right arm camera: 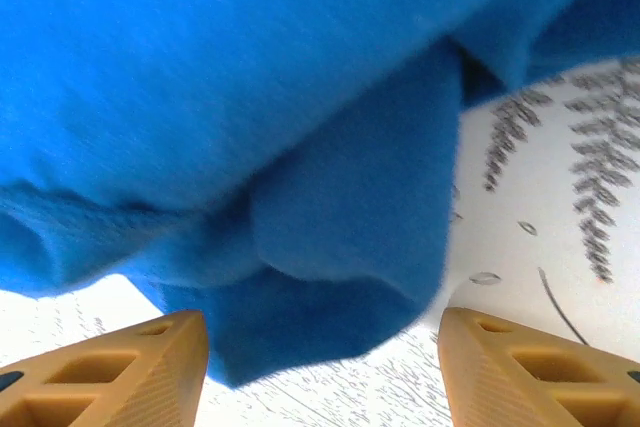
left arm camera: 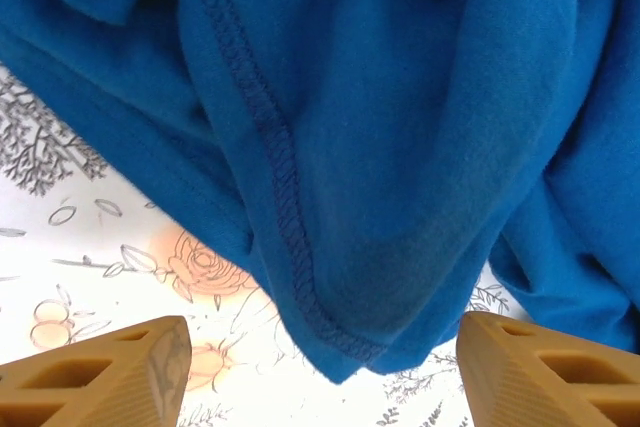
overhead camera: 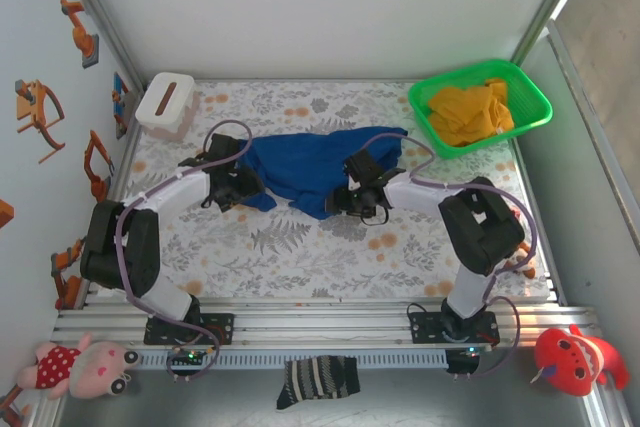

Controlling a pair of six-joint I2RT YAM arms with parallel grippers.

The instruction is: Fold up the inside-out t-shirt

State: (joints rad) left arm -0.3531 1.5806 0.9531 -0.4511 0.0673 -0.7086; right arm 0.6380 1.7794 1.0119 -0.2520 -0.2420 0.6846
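Orange fingers [left arm camera: 110, 372] of the left jaws stand wide apart, with a seamed fold of the inside-out t-shirt [left arm camera: 400, 147] between them, unclamped. The right jaws are wide too, around a drooping blue fold. Both arms bend elbows outward and reach inward to the shirt, crumpled mid-worktop [overhead camera: 300, 257]: left arm [overhead camera: 160, 197] at its left edge, right arm [overhead camera: 440, 197] at its near-right edge. Far right, a green basket [overhead camera: 535, 97] holds a yellow-orange garment [overhead camera: 470, 112]; a white box [overhead camera: 165, 102] sits far left.
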